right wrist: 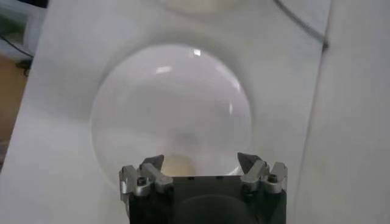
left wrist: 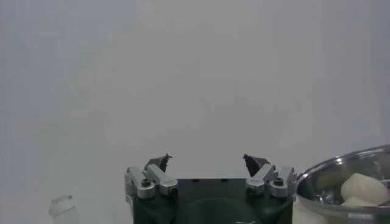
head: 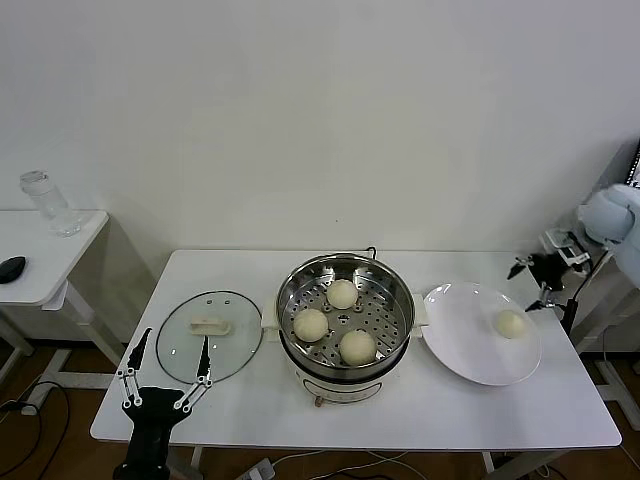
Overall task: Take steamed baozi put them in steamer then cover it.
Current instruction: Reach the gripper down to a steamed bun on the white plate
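The steamer (head: 345, 372) stands mid-table with three baozi on its perforated tray (head: 342, 293) (head: 311, 324) (head: 357, 346). A fourth baozi (head: 510, 323) lies on the white plate (head: 465, 345) to its right. The glass cover (head: 235, 350) lies flat to the left of the steamer, handle up. My left gripper (head: 168, 372) hovers open at the table's front left, just before the cover, holding nothing. My right gripper (head: 528, 285) hangs open above the plate's far right rim. In the right wrist view, the baozi (right wrist: 177, 165) peeks out just ahead of the open right gripper (right wrist: 201, 159). The left wrist view shows the open left gripper (left wrist: 207, 161) and the steamer's rim (left wrist: 341, 173).
A second white table (head: 45, 250) stands at the left with a clear bottle (head: 45, 203) and a dark object (head: 12, 267). A black cable (head: 372, 250) runs off the table's back edge behind the steamer. A wall stands close behind.
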Robot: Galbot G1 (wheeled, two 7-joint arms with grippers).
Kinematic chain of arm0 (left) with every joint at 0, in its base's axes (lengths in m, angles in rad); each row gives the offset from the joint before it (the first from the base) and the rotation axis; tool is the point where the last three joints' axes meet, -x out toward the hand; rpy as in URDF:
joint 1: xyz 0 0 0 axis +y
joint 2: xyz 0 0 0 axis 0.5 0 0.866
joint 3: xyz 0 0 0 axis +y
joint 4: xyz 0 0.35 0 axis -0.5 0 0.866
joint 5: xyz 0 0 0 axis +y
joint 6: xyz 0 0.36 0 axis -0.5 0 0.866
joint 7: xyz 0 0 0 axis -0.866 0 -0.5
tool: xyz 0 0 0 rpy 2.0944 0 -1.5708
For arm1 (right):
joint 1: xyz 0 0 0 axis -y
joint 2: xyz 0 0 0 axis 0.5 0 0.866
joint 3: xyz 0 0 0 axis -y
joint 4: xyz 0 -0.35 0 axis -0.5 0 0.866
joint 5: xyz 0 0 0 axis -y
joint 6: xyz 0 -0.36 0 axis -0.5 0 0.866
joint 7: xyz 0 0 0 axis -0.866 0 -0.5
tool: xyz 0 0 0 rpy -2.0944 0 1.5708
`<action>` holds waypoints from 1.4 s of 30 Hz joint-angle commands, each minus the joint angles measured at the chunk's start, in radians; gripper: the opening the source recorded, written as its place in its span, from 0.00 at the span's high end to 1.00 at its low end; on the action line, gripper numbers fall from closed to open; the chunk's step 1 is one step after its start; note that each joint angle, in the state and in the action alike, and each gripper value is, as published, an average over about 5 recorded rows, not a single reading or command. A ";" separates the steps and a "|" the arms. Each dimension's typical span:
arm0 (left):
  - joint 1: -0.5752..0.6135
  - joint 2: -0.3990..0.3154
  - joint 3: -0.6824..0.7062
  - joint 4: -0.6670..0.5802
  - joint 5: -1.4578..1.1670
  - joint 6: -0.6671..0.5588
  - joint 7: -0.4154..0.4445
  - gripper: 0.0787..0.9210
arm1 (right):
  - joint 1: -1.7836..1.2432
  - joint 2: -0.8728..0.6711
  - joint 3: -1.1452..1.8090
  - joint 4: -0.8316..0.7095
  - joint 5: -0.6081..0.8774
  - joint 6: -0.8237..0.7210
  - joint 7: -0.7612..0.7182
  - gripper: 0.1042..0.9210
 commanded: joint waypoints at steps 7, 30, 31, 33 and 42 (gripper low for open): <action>0.004 0.001 0.000 0.012 0.002 -0.002 -0.001 0.12 | -0.210 0.103 0.175 -0.225 -0.064 0.003 0.128 0.12; 0.006 0.000 -0.006 0.020 -0.013 -0.002 -0.001 0.12 | -0.195 0.155 0.196 -0.273 -0.113 -0.007 0.127 0.16; 0.005 0.000 -0.007 0.020 -0.013 -0.002 -0.001 0.12 | -0.194 0.154 0.195 -0.271 -0.115 -0.007 0.127 0.18; 0.004 0.001 -0.008 0.020 -0.013 -0.002 -0.001 0.12 | -0.192 0.152 0.192 -0.269 -0.115 -0.007 0.127 0.22; 0.000 0.002 -0.014 0.015 -0.013 0.002 0.000 0.12 | -0.118 0.098 0.111 -0.130 -0.052 -0.049 0.066 0.33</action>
